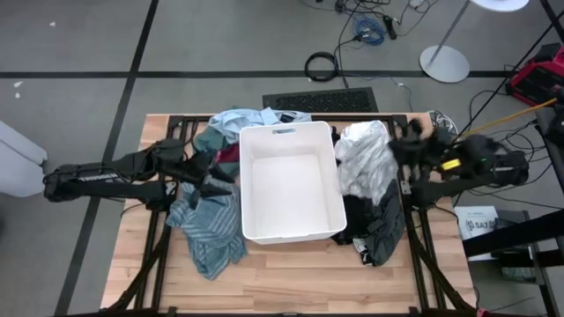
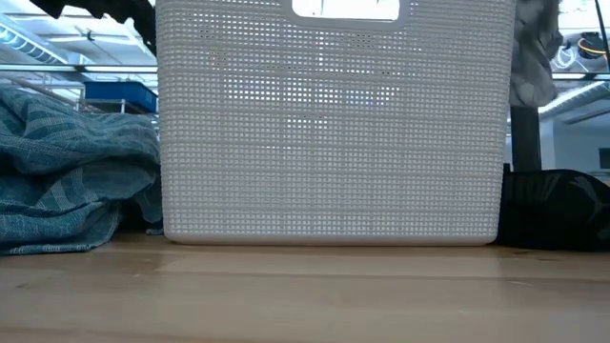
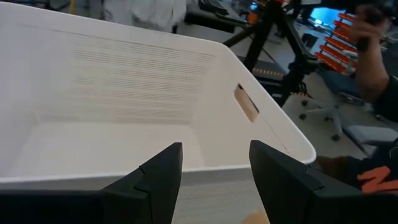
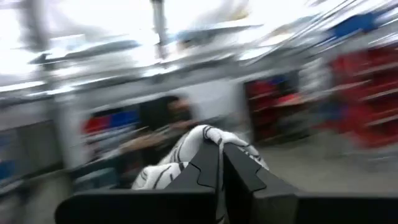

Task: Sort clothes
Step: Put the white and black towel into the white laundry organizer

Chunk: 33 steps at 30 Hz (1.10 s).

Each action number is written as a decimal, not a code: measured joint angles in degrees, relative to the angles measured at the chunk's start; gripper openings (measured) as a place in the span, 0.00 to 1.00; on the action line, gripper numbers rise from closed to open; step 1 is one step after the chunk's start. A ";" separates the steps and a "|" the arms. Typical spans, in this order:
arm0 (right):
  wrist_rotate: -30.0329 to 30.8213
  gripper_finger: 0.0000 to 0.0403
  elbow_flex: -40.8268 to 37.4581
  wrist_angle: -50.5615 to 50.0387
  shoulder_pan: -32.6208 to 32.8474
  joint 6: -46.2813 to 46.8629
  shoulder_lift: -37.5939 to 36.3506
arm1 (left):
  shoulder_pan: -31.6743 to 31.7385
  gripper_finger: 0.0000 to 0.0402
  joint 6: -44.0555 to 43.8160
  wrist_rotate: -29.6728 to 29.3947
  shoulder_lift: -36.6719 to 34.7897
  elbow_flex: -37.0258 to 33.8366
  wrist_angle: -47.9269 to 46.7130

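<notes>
A white bin [image 1: 291, 231] stands mid-table. My left gripper [image 1: 222, 183] is open and empty at the bin's left wall; in its wrist view the fingers [image 3: 214, 155] stand over the rim. A teal striped garment [image 1: 210, 227] lies left of the bin, and a light blue one [image 1: 248, 118] lies at its far left corner. My right gripper [image 1: 401, 145] is shut on a white-grey garment [image 1: 366, 158] right of the bin. Black and dark grey garments [image 1: 377, 227] lie on the table at the bin's right. My right gripper pinches a bunched fold of the white-grey garment [image 4: 200, 138] between its two shut fingers. The cloth bulges out past the fingertips. The garment hangs raised to the right of the bin in the low view [image 2: 534, 57]; whether its lower end rests on the pile I cannot tell.
The bin's front wall [image 2: 329, 133] fills the low view, with the teal garment [image 2: 67, 171] to its left and a black garment [image 2: 558, 205] to its right. Bare wooden table [image 1: 291, 282] lies along the near edge. A person [image 3: 373, 56] sits beyond the table.
</notes>
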 joint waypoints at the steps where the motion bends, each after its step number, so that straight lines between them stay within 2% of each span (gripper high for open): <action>1: 4.65 0.00 0.82 -0.90 0.00 -1.84 -0.24 | -0.32 0.49 0.28 0.00 0.02 0.00 -0.05; 4: 15.77 0.00 3.84 -11.05 -0.07 -2.80 -0.29 | -1.26 0.49 0.61 -0.03 0.00 0.00 -0.90; 7: 20.78 0.00 7.81 -27.21 -0.09 5.85 0.77 | -1.76 0.49 1.13 -0.26 0.02 0.00 -1.42; 9: 23.82 0.00 9.60 -33.29 -0.09 10.15 1.68 | -2.03 0.49 1.61 -0.32 0.00 0.00 -1.47; 11: 26.14 0.00 9.79 -32.77 -0.11 10.39 2.14 | -2.13 0.49 2.49 -0.37 0.02 0.00 -1.46; 19: 26.45 0.00 9.85 -33.52 -0.11 12.38 6.51 | -2.11 0.49 4.10 -1.84 0.00 0.00 -1.32; 22: 25.40 0.00 9.83 -26.83 -0.09 6.66 6.99 | -2.11 0.49 4.10 -1.97 0.00 0.00 -1.29; 25: 21.36 0.00 9.83 -16.65 -0.09 -0.50 6.73 | -2.11 0.49 3.99 -1.97 0.01 0.00 -1.37; 28: 20.43 0.00 9.98 -7.38 -0.09 -6.50 6.66 | -2.11 0.49 4.12 -1.97 0.02 0.00 -1.34; 33: 20.25 0.00 12.63 -7.82 -0.09 -8.60 6.80 | -2.11 0.49 5.04 -1.97 0.02 0.00 -1.35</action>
